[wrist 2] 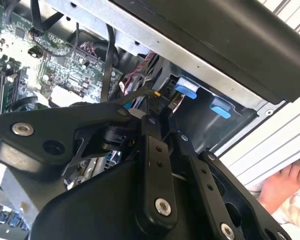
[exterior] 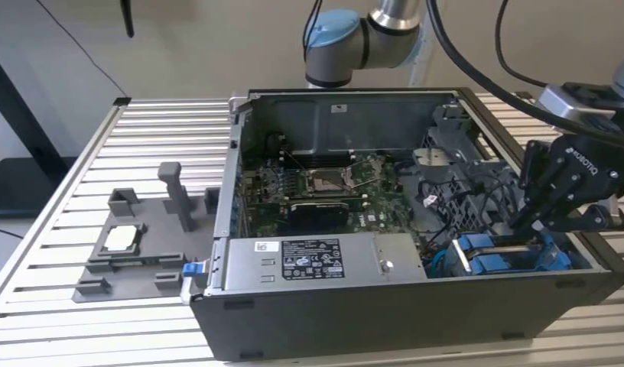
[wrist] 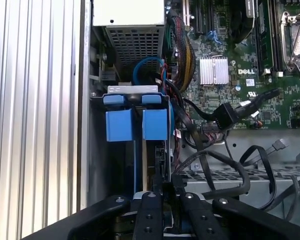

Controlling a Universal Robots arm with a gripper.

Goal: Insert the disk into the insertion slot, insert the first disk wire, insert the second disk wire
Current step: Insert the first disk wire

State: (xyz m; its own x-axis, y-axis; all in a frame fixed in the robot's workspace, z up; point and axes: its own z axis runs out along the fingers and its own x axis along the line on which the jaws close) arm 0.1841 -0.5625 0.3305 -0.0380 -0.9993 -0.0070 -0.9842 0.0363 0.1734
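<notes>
Claw (wrist: pixel 167 189) hangs just over the slot (wrist: pixel 125 90), pinched nearly closed; whether it grips anything is unclear. Disk (wrist: pixel 136 125) looks seated in the slot. Wires (wrist: pixel 210 165) beside the slot seem unplugged.

A plain beige wall (exterior: pixel 190 46) stands behind a ribbed silver aluminium table top (exterior: pixel 159 130) of long parallel slats; at the exterior view's left, a black post (exterior: pixel 18 107) rises from a dark base (exterior: pixel 11 187)
</notes>
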